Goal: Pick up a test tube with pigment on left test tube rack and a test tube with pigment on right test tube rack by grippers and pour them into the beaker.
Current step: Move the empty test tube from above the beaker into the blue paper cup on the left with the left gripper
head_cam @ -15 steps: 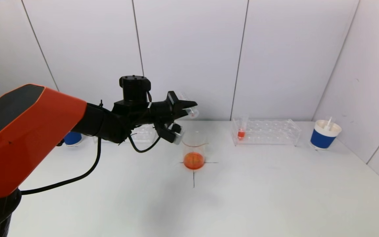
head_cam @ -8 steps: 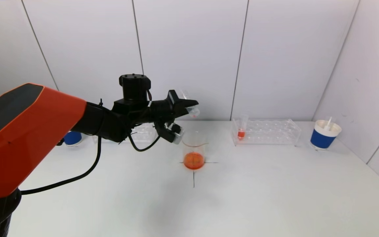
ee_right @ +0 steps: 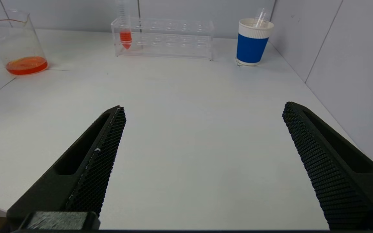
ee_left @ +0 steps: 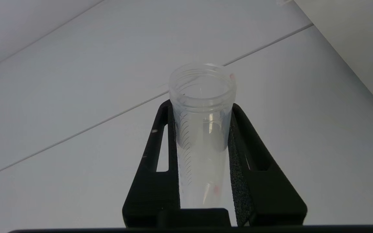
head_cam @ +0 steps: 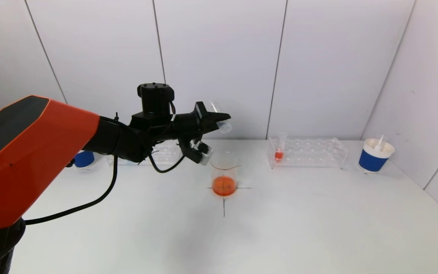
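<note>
Beaker (head_cam: 224,177) holds orange liquid; gripped tube (ee_left: 202,129) empty.

Orange shell on the robot arm (head_cam: 25,152) filling the left of the frame, black from the joint out to the left gripper (head_cam: 219,118), with a black cable (head_cam: 89,205) drooping below it. The tube (ee_left: 202,129) pinched there is clear with faint printed marks. Centre frame, the clear beaker (head_cam: 224,175) holds orange liquid over a thin black cross (head_cam: 224,201) on the white table (head_cam: 280,228). Right of it, a clear rack (head_cam: 310,152) with one orange-filled tube (head_cam: 279,150), then a blue cup with a white rim (head_cam: 375,155). The right gripper (ee_right: 202,155) has black meshed pads
</note>
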